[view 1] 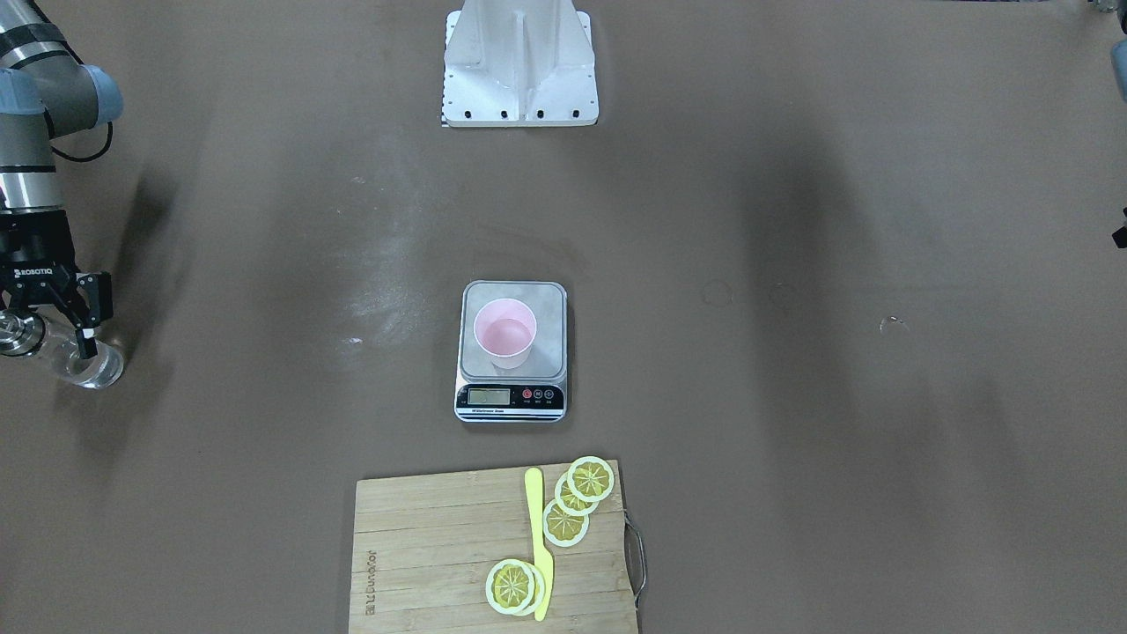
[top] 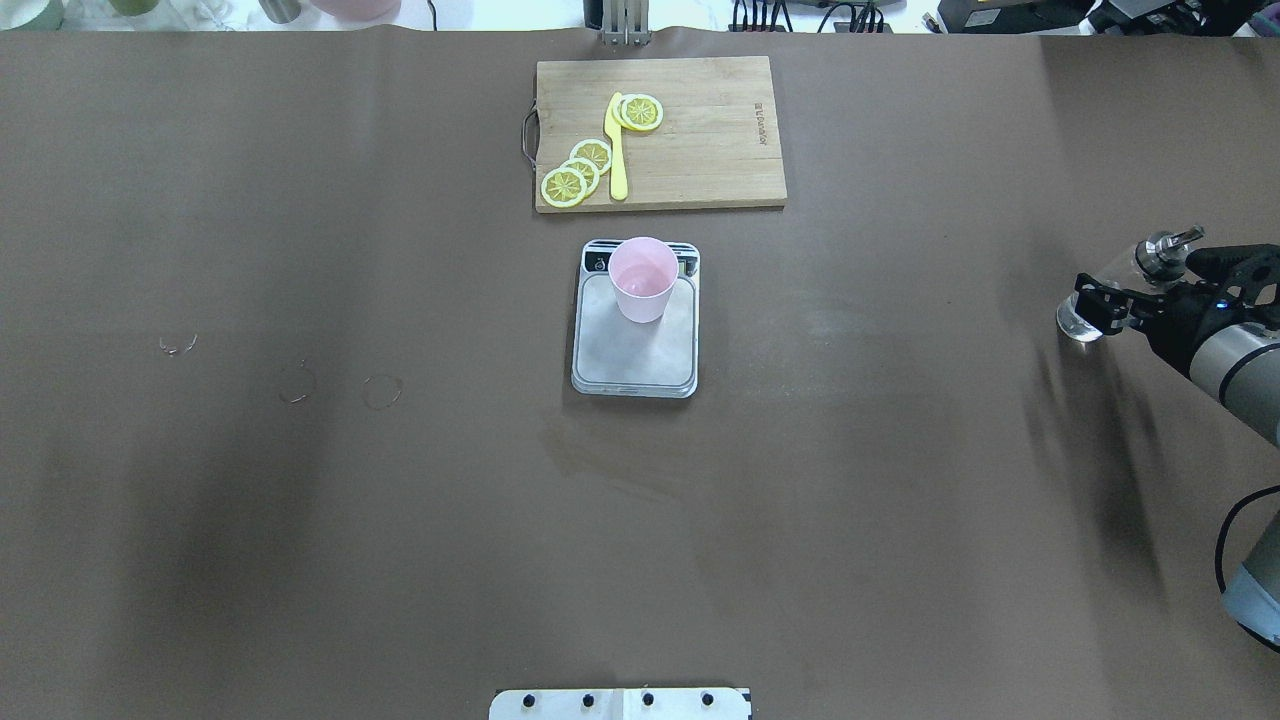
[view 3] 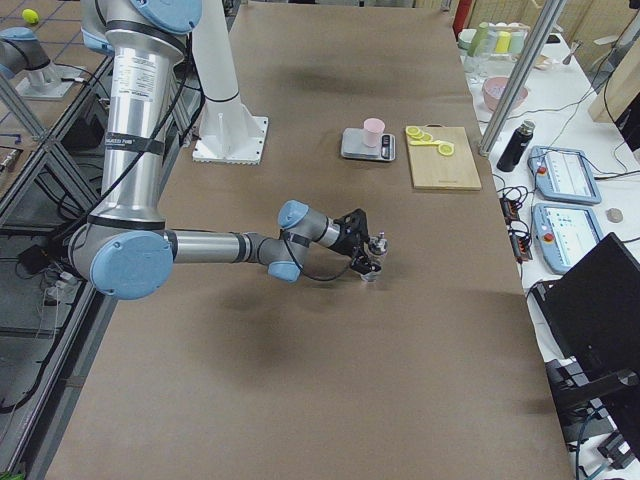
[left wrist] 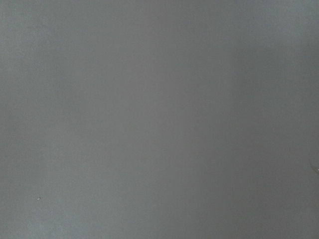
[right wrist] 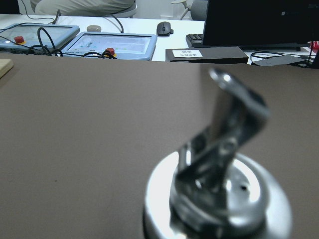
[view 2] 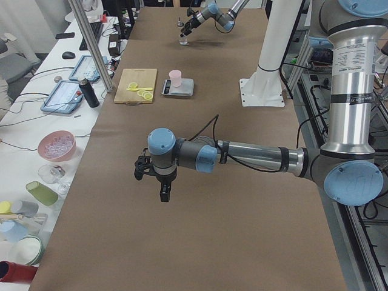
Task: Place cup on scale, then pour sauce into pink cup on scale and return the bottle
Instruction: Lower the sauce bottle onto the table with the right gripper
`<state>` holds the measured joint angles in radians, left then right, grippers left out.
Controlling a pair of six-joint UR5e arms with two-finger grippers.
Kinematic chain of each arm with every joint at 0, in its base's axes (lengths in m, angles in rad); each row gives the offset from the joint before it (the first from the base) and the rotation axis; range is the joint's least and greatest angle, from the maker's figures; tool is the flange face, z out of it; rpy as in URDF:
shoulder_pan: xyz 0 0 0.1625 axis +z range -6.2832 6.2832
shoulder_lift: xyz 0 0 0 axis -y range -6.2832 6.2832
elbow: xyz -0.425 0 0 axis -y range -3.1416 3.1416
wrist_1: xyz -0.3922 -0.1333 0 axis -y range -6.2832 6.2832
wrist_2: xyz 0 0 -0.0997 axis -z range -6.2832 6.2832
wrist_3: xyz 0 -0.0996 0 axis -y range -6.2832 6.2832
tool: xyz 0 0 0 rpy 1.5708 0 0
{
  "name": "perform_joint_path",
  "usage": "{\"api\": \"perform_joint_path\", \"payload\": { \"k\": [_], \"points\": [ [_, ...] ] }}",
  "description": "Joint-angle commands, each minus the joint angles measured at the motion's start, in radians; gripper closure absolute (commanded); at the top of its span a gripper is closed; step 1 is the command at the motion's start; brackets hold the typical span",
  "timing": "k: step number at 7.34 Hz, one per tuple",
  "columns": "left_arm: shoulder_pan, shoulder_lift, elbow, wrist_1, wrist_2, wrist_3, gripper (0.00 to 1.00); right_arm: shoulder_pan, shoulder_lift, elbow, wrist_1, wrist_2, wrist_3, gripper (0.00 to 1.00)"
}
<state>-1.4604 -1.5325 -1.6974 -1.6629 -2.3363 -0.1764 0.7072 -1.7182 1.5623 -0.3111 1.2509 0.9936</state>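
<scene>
Cup stands upright on the steel platform of the scale, mid-worktop. The bottle is well apart from it, out at the robot's right end of the worktop, between the fingers of the right end effector — whether they pinch the glass or only flank it, I cannot tell. The left end effector hangs over bare worktop; it is empty, but I cannot tell whether it is open or closed.

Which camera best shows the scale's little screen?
The exterior front-facing view: the flat steel kitchen scale's black display strip faces it, unblocked. Overhead, the pale pink plastic cup covers most of it; side views show the scale tiny; wrist views miss it.
</scene>
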Motion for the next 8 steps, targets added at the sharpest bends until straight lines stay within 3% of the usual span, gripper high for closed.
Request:
{"api": "perform_joint_path", "payload": {
  "k": [1,3,5,8],
  "points": [
    [0.0,-0.002,-0.004,0.0,0.0,0.0,0.02,0.0,0.002,0.007,0.001,0.001,0.0,0.0],
    [0.0,-0.002,-0.007,0.0,0.0,0.0,0.02,0.0,0.0,0.021,0.01,0.011,0.011,0.0],
    [0.0,-0.002,-0.008,0.002,0.0,0.0,0.02,-0.002,-0.04,0.024,0.043,0.08,0.011,0.0],
    [0.0,0.0,-0.015,0.003,0.0,-0.002,0.02,-0.002,-0.067,0.025,0.046,0.09,0.019,0.0]
  ]
}}
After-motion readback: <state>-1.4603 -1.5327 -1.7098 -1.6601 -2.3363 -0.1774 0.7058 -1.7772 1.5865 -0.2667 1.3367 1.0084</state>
